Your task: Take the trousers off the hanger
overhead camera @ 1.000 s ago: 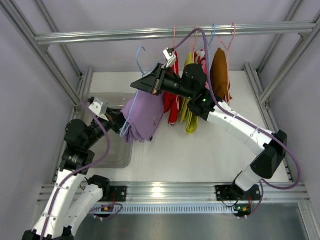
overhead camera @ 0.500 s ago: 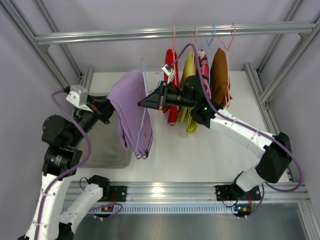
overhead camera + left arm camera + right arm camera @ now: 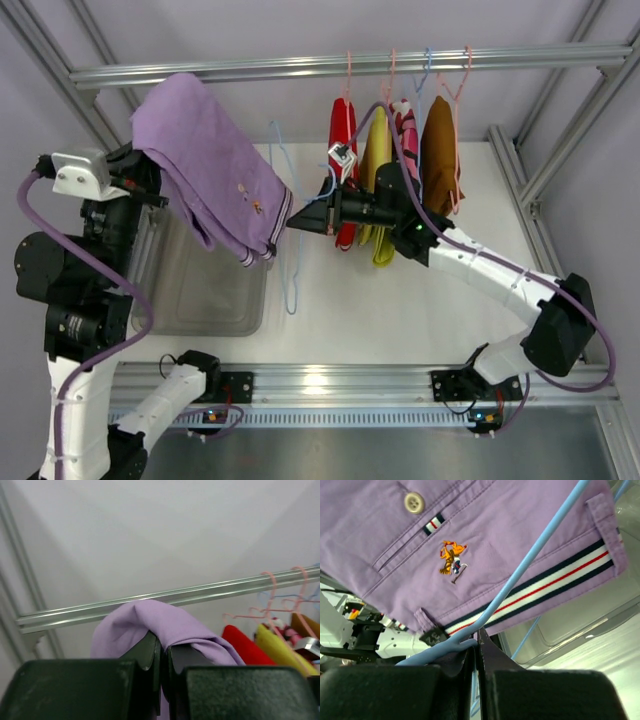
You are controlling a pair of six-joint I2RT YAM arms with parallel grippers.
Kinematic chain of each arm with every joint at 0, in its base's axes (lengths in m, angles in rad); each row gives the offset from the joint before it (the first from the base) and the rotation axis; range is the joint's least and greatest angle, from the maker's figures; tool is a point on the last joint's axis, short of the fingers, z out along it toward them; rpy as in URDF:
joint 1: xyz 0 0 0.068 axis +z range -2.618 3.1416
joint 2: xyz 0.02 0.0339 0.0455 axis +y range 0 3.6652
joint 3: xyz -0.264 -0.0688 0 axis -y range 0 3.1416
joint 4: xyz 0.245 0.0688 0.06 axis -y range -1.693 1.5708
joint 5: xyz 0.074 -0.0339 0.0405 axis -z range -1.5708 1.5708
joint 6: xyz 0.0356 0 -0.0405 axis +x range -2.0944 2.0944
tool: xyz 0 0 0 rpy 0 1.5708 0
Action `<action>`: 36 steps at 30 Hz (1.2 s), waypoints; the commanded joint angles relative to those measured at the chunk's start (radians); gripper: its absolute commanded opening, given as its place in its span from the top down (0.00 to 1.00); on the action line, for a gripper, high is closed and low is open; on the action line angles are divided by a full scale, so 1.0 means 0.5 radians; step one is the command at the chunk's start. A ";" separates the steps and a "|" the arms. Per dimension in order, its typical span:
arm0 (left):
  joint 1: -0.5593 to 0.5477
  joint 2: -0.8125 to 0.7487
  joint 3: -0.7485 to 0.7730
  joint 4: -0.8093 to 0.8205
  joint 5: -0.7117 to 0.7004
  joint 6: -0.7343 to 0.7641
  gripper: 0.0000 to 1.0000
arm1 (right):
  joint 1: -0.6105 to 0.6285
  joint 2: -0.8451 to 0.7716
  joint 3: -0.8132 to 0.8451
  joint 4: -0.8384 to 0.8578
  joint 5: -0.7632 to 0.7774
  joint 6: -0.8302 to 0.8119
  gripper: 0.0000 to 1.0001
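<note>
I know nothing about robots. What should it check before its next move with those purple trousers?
1. Left end effector shut on the lilac cloth trousers: ok.
2. Right end effector shut on the thin light-blue hanger: ok.
3. Trousers fully free of the hanger: cannot tell; the waistband overlaps it.
4. Clear plastic bin below the trousers: ok.
5. Red trousers hanging on the metal rail: ok.

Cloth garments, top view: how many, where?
5. Lilac cloth trousers held high at left in the shut left gripper; red trousers, yellow-green trousers, a pink garment and a brown garment hang side by side from the metal rail. More could be hidden between them.
</note>
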 commanded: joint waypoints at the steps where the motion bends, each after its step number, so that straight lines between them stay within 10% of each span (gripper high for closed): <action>1: 0.004 -0.042 0.010 0.194 -0.339 0.387 1.00 | -0.023 -0.162 0.003 0.040 -0.018 -0.103 1.00; 16: 0.004 -0.318 -0.276 0.234 -0.834 0.940 1.00 | -0.023 -0.239 -0.055 -0.022 -0.024 -0.094 1.00; 27: 0.004 -0.640 -1.257 0.375 -0.941 1.280 1.00 | -0.023 -0.242 0.030 -0.040 -0.030 -0.133 1.00; 36: 0.007 -0.453 -1.770 0.500 -0.665 0.655 0.98 | -0.023 -0.251 0.101 -0.055 -0.046 -0.143 1.00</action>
